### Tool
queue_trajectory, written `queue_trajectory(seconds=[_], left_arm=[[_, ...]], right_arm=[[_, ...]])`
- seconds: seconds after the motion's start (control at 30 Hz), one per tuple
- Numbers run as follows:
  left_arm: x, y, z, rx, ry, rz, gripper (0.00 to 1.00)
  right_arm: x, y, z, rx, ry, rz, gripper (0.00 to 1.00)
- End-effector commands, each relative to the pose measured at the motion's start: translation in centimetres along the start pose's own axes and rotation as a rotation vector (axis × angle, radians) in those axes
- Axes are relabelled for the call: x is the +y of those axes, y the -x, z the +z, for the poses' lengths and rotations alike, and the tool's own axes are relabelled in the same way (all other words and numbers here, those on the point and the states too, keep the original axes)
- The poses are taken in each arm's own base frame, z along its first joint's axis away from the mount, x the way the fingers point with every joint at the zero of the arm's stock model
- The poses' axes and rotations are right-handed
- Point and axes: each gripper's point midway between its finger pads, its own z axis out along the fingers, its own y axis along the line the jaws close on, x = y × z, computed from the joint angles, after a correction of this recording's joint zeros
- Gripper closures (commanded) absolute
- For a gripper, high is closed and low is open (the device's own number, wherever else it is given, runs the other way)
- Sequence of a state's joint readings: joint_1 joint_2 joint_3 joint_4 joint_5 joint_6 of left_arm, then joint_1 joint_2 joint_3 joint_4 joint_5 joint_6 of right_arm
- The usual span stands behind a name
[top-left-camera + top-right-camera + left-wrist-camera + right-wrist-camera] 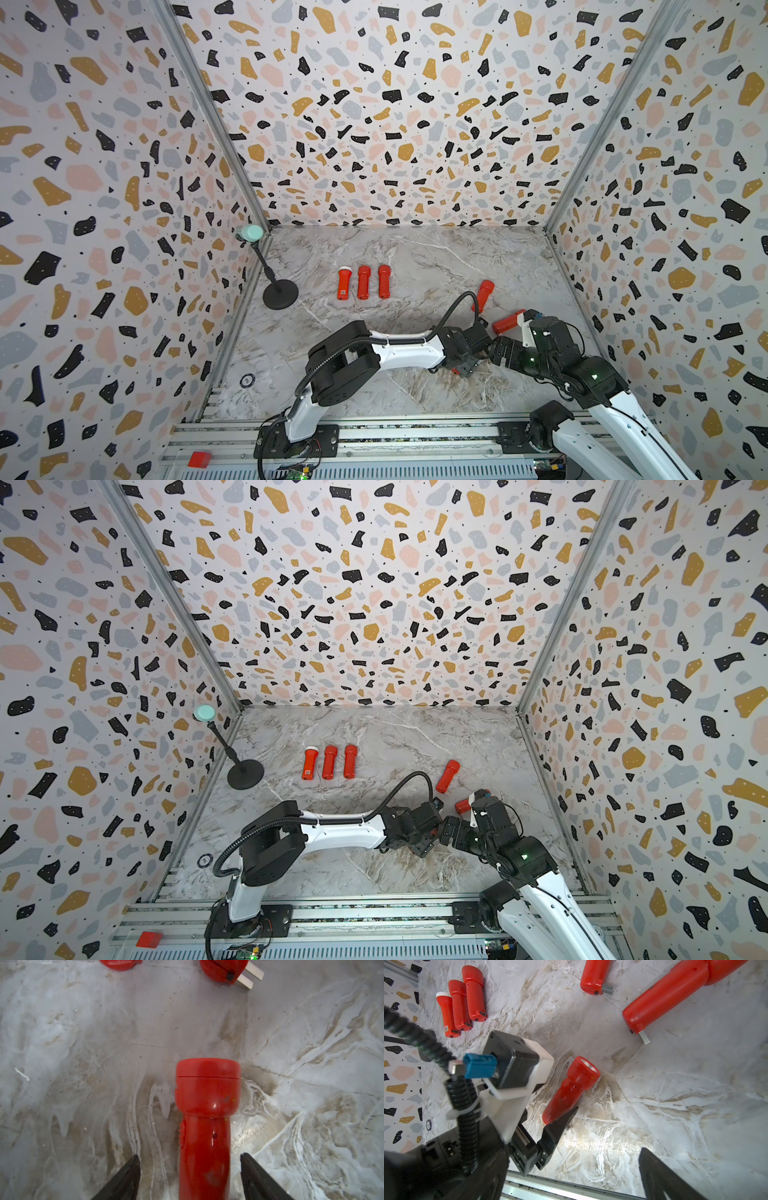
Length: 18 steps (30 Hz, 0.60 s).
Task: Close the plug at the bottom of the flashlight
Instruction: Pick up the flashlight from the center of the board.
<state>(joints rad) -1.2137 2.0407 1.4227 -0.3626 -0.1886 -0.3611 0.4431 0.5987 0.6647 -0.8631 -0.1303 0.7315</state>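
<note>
Flashlight [204, 1126] is lying inside the wide-apart left gripper [189, 1155]; right gripper [500, 349] is gaping empty. Pinching the rounded tail risks squirting it out.

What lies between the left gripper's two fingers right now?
The red flashlight lies lengthwise inside the left gripper, with a gap showing between its handle and each finger. The left wrist view shows it.

The grey marbled table [415, 257] I work over carries a row of three red flashlights [364, 282] at the back. To my right lie a fourth flashlight [484, 294] and a fifth flashlight [508, 322], both with prongs out. A sixth flashlight [566, 1093] lies nearest me, and a black stand [280, 294] is at the left edge.
</note>
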Motion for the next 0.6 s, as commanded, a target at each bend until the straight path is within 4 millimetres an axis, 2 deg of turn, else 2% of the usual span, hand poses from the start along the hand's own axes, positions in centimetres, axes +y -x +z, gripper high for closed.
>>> queue_trajectory(seconds=[0.0, 0.57], left_arm=[[-0.6, -0.4, 0.1, 0.028, -0.002, 0.027, 0.27], [0.1, -1.5, 1.0, 0.115, 0.068, 0.056, 0.35]], right_arm=[[0.2, 0.3, -0.8, -0.012, 0.002, -0.013, 0.01], [-0.1, -0.1, -0.9, -0.013, 0.0, -0.011, 0.01]])
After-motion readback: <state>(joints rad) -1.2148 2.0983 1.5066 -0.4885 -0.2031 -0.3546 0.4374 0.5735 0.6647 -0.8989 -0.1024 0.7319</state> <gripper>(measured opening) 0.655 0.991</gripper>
